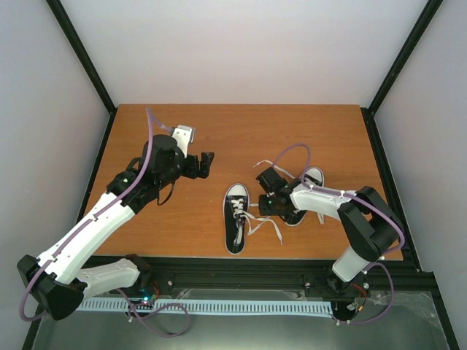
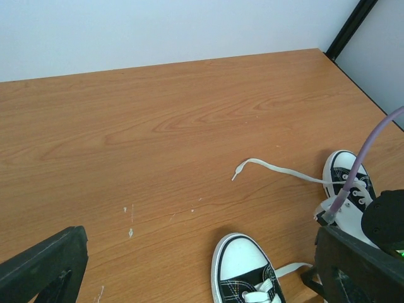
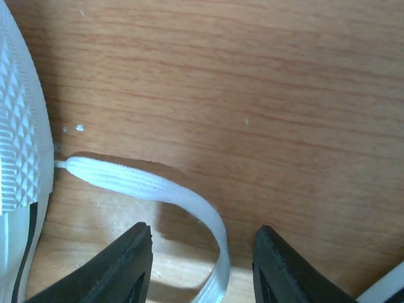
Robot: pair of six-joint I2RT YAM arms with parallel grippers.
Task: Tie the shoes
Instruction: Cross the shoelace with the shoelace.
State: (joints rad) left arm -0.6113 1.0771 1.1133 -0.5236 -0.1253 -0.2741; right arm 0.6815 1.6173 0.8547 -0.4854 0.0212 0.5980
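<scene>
Two shoes are lying untied on the table, laces trailing loose, no knot or loop showing, so the whole tie is likely still to do. R gripper is sitting low btwn the pair, fingers partly apart and straddling one white lace w/o clamping it; a white sole is lying just beyond one finger. L gripper is hanging wide apart, holding nothing, shoes lying ahead of its fingertips, apart from them.
</scene>
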